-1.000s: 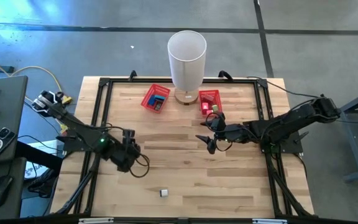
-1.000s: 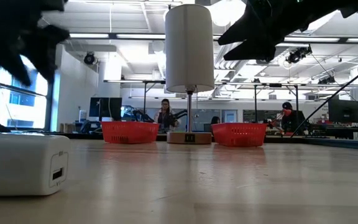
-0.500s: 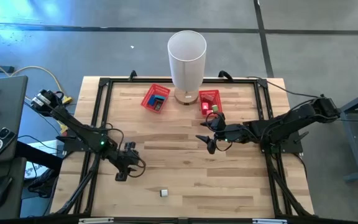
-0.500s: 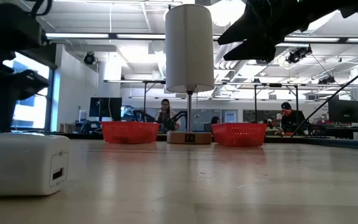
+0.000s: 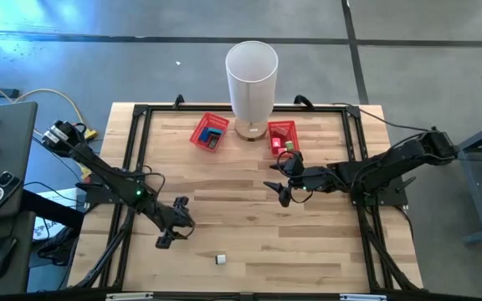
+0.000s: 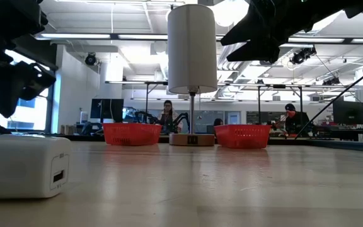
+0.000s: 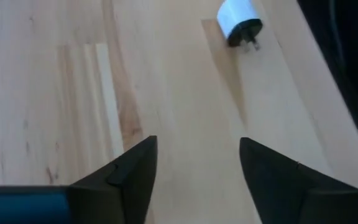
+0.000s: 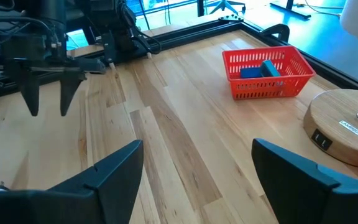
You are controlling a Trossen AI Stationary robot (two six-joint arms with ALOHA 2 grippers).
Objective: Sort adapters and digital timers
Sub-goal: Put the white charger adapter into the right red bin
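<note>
Reaching toward the little white adapter (image 5: 221, 259), the left gripper (image 5: 171, 226) hangs above the wooden surface (image 5: 249, 242) with its fingers spread apart and holding nothing. The adapter lies alone near the front edge of the surface, a little way from the left gripper. In the left wrist view the adapter (image 7: 240, 25) lies on its side with its metal prongs sticking out.

The right gripper (image 5: 281, 190) waits in the air near the middle of the surface. Its fingers are spread apart too, and they are empty.

Two red baskets sit at the back, the left basket (image 5: 209, 131) and the right basket (image 5: 281, 136), one on each side of a white lamp (image 5: 251, 77).

What could go wrong? The adapter is small and smooth. If the fingers close on a corner or on the prongs, I think it could twist or pop out. It could also slide off the front edge.

Some things are hard to see. Something blue lies in the left basket, but I cannot tell what it is. What is in the right basket is too small to make out.
</note>
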